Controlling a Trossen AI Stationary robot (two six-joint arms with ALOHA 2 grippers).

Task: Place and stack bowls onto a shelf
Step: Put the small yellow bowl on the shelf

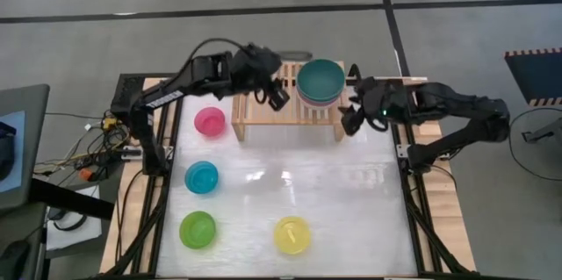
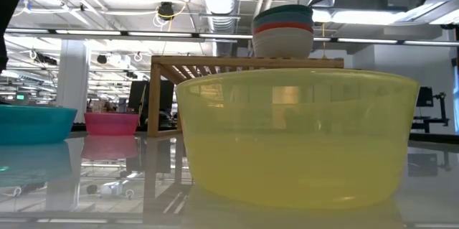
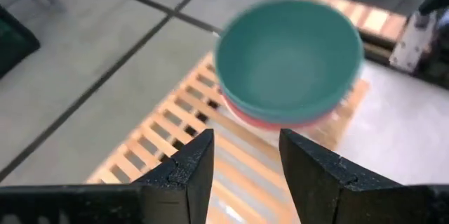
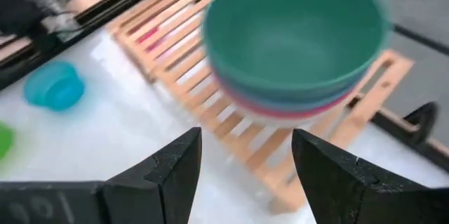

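Bowls: stack (image 1: 320, 82) of larger ones on shelf (image 1: 263, 115), teal uppermost, then blue, red, white at bottom as seen in low view (image 2: 283, 31). Stack sits toward shelf's right end, between the two grippers. Shelf: light wood, slatted top, solid side legs, at far edge of table (image 1: 342, 192).

Smaller bowls all on table, each separate, nothing inside any: pink (image 1: 210, 121) just beside shelf's left leg and nearest left gripper; cyan (image 1: 201, 176) beyond it toward table front; lime (image 1: 197, 229) and yellow (image 1: 291, 235) along front edge, well apart from both grippers. Yellow fills low view (image 2: 295, 136).

Left gripper (image 1: 274, 94): over shelf slats, just left of stack, fingers (image 3: 184, 168) moderately apart, empty, touching nothing. Stack lies ahead of fingers in wrist view (image 3: 287, 59).

Right gripper (image 1: 349, 115): at shelf's right end, just right of stack, fingers (image 4: 175, 164) wide apart, empty. Stack directly ahead in wrist view (image 4: 295, 38).
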